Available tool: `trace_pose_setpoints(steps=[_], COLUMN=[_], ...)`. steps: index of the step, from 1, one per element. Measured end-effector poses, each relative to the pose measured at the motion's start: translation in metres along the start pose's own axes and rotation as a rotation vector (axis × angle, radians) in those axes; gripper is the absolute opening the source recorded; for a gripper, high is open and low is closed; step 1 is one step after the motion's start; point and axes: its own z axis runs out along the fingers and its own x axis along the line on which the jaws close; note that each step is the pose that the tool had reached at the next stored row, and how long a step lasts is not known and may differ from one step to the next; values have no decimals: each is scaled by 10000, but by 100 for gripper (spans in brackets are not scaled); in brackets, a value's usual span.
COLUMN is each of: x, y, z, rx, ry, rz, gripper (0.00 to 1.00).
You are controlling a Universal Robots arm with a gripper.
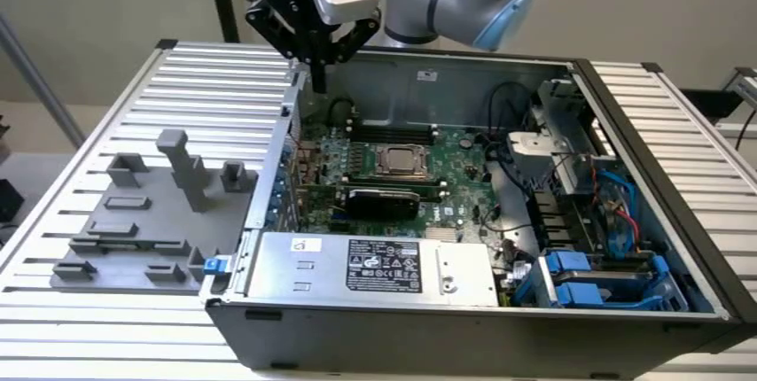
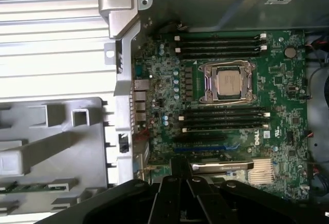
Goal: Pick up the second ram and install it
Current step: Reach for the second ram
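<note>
Ribbed metal tabletop [image 1: 95, 332] holds an open computer case [image 1: 449, 80] beside a grey fixture [image 1: 166, 221]. We see the gripper [image 1: 318, 81] closed tight above the case wall; the second ram [image 2: 38, 187] lies in the fixture.

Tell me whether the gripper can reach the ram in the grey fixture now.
Probably yes: the ram sits uncovered in the fixture, outside the case, with nothing over it. The gripper hangs shut above the case's wall, so it must open first.

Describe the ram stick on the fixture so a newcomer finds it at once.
Beside the open case lies a grey fixture. In it sits the ram, a thin greenish strip, the only green thing on that grey.
</note>
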Motion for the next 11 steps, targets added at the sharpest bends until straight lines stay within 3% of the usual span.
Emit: trace_pose_setpoints(steps=[11], x=[486], y=[-186], z=[-18], rx=[1], ry=[-1], rz=[1], gripper=[11])
